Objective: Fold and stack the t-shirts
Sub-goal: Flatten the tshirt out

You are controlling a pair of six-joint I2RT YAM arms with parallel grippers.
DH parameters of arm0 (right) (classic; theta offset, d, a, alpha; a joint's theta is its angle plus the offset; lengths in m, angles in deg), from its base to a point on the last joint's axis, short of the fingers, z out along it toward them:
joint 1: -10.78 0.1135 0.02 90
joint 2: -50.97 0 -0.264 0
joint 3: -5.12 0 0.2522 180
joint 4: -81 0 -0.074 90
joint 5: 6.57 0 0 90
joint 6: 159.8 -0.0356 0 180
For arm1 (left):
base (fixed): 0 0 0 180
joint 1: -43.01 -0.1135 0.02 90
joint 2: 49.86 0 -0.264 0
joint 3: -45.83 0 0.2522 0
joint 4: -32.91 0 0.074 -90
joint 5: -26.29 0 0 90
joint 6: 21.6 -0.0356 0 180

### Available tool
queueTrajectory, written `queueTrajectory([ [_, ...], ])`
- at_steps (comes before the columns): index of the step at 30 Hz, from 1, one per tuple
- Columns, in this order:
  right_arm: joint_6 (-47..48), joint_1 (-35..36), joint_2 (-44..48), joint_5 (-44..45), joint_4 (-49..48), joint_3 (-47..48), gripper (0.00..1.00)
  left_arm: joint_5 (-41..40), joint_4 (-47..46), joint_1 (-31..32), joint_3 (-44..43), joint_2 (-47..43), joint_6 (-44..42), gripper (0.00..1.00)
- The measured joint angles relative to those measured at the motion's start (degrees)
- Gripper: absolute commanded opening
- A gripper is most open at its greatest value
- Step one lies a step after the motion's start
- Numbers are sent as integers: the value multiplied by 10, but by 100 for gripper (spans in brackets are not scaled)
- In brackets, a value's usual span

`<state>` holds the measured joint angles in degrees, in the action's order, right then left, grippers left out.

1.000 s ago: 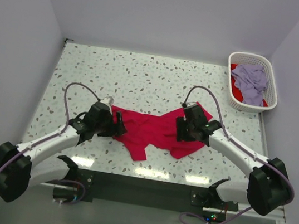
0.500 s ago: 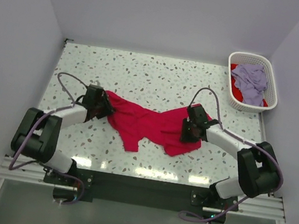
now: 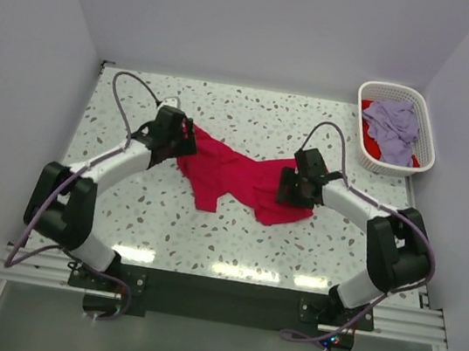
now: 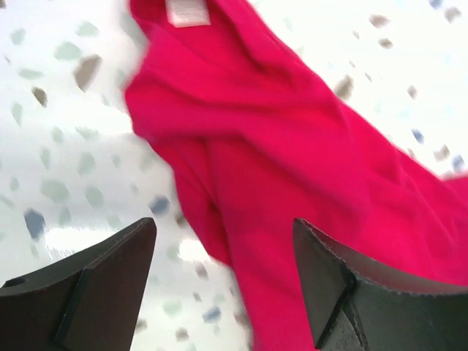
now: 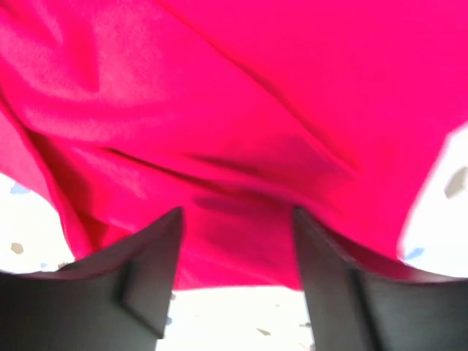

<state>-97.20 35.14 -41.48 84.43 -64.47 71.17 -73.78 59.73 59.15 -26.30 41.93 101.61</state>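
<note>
Tee (image 3: pixel 236 178), crimson, soft plain cloth, lies crumpled and pulled out wide on the table (image 3: pixel 227 104), well left of the basket (image 3: pixel 390 170) and nearer the arm bases than it. Folds and creases all over; one lobe hangs toward the near edge. White neck label (image 4: pixel 186 10) shows at the end farthest from the basket.

L gripper (image 4: pixel 223 227) at that far end: fingers spread wide, nothing pinched, cloth and bare table visible between them. R gripper (image 5: pixel 238 212) at the end nearest the basket: fingers apart too, red cloth bulging across the gap, not clamped.

Basket: white slotted plastic, oval, at the table's far R corner. Inside: lavender tee (image 3: pixel 393 120) bunched on top, 2nd red tee (image 3: pixel 393 152) under it, partly showing at the near side.

Table: pale speckled terrazzo look, grey/brown flecks, hard, glossy w/ light glare.
</note>
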Motion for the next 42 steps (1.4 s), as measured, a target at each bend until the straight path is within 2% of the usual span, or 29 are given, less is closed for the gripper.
queueTrajectory([
  [4, 13, 0, 78, 20, 39, -16, 80, -59, 43, 130, 53, -116, -2, 82],
  [7, 22, 0, 160, 30, 67, -38, 82, -93, 82, 226, 61, -137, 9, 81],
  [10, 26, 0, 229, 36, 90, -60, 82, -127, 127, 297, 55, -109, 25, 75],
  [15, 25, 0, 296, 34, 118, -98, 84, -189, 215, 376, -18, 11, 46, 61],
  [18, 23, 0, 321, 28, 127, -116, 84, -205, 237, 389, -49, 62, 47, 52],
  [24, 20, 0, 338, 23, 131, -128, 84, -201, 252, 388, -81, 107, 45, 45],
  [31, 17, 0, 344, 17, 131, -139, 84, -179, 249, 384, -84, 125, 35, 40],
  [42, 14, 0, 355, 9, 130, -153, 84, -115, 217, 345, -79, 125, 29, 39],
])
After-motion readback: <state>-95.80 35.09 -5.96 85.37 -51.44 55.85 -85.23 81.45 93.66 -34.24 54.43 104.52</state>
